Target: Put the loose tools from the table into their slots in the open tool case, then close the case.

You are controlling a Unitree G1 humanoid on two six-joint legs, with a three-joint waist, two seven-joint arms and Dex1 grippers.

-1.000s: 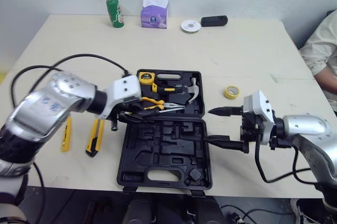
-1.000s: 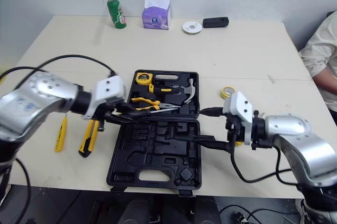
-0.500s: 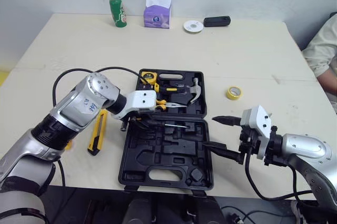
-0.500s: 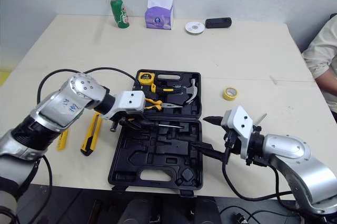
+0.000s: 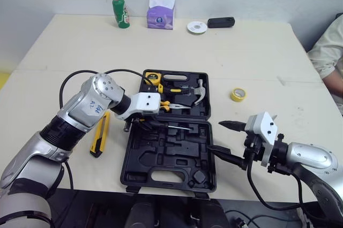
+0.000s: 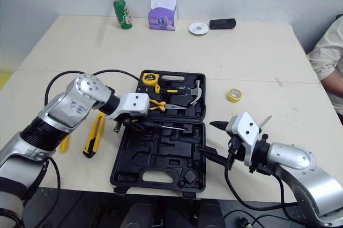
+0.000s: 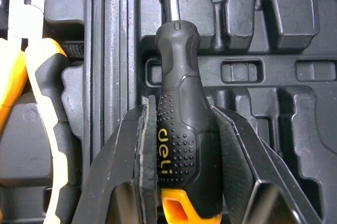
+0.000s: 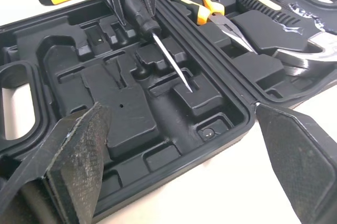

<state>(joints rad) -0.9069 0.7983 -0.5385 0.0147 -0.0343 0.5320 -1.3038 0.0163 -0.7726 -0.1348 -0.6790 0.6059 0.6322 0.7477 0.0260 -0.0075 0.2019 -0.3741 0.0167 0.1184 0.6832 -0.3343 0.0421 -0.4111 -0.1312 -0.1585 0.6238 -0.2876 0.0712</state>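
Note:
The black tool case lies open on the table. Its far half holds yellow pliers, a hammer and a tape measure. My left gripper is shut on a black-handled screwdriver, held low over the near half with its shaft pointing across the moulded slots. My right gripper stands open at the case's right edge with nothing between its fingers. A yellow utility knife and a thin yellow tool lie on the table left of the case.
A yellow tape roll lies right of the case. Along the far edge stand a green bottle, a tissue box, a white disc and a black device. A person's sleeve shows at the right.
The camera has shifted. My left gripper has carried the screwdriver rightward over the case's near half, where it has held for the last half second. The right gripper stays open beside the case.

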